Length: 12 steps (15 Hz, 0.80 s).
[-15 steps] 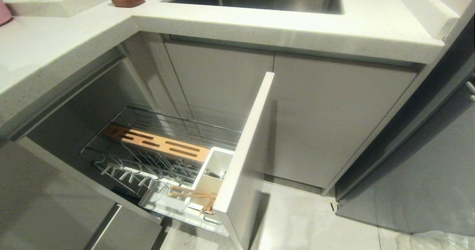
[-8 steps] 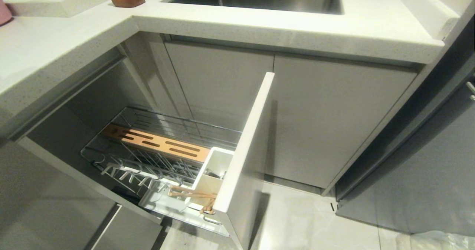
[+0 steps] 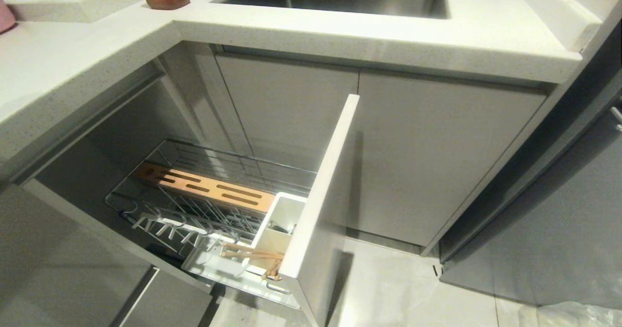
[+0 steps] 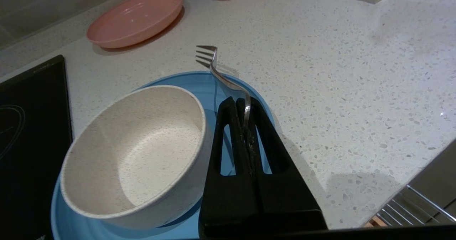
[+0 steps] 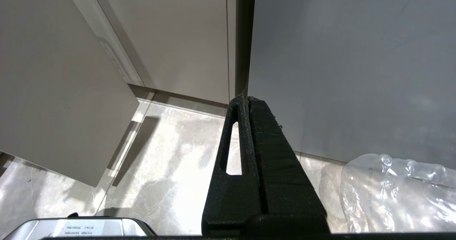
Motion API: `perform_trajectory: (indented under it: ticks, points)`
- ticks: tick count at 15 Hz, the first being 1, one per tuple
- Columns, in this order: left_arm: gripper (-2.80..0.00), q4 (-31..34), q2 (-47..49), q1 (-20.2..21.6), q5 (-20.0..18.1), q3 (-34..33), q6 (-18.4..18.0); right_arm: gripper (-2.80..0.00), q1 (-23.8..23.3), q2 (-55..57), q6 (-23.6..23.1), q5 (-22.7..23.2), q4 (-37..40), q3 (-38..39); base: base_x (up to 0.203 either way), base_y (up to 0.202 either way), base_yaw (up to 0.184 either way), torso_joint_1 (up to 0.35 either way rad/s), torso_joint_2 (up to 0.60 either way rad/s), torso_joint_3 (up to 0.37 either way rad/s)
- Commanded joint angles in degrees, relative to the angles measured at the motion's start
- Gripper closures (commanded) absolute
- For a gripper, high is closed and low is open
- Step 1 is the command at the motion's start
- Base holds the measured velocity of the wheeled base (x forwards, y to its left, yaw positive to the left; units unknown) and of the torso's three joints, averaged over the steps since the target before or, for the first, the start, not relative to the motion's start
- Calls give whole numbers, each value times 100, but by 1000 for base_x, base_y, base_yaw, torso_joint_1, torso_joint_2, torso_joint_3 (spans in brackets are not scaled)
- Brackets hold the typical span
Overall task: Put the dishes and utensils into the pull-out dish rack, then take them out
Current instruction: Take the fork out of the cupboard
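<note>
**Operator:** I am reading the left gripper (image 4: 242, 104) as clamped on the metal fork (image 4: 217, 72). The handle is passing between the two black fingers (image 4: 228, 133); the tines are sticking out past the fingertips, over the speckled countertop (image 4: 338, 72). How much handle is lying inside the grip is hidden by the fingers.

**Second operator:** Where are the dishes sitting relative to that gripper?

**Operator:** The cream bowl (image 4: 139, 151) is sitting just beside the fingers, on the light-blue plate (image 4: 228, 86), which is lying under the fingertips. The plate's near edge is cut off by the frame. A pink plate (image 4: 137, 17) is lying well beyond the tines; two further dishes past it are showing only as slivers. A black panel (image 4: 32, 126) is lying to the bowl's left.

**Second operator:** And the rack?

**Operator:** The pull-out dish rack (image 3: 218, 210) is standing open below the counter, neither arm showing in the head view. The chopsticks (image 3: 252, 254) are lying across the white utensil box (image 3: 277, 225), tips toward the front panel (image 3: 320, 191). Something grey is showing inside the box; I cannot identify it.

**Second operator:** Right arm?

**Operator:** The right gripper (image 5: 247, 99) is hanging closed and empty, pointing at the floor (image 5: 171, 154) beside cabinet fronts. Crumpled clear plastic (image 5: 392, 190) is lying near it, partly cut off.
</note>
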<state>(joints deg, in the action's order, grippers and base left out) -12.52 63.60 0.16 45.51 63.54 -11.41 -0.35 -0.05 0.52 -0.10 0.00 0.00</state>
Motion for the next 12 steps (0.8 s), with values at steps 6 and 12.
perform_trajectory:
  ticks: [6,12]
  points:
    - [0,37,-383,6,27,-391,-10,0,0,5,0,1,0,0,0,0,0,0,0,0]
    - [0,46,-381,2,21,-568,-2,0,0,5,0,1,0,0,0,0,0,0,0,0]
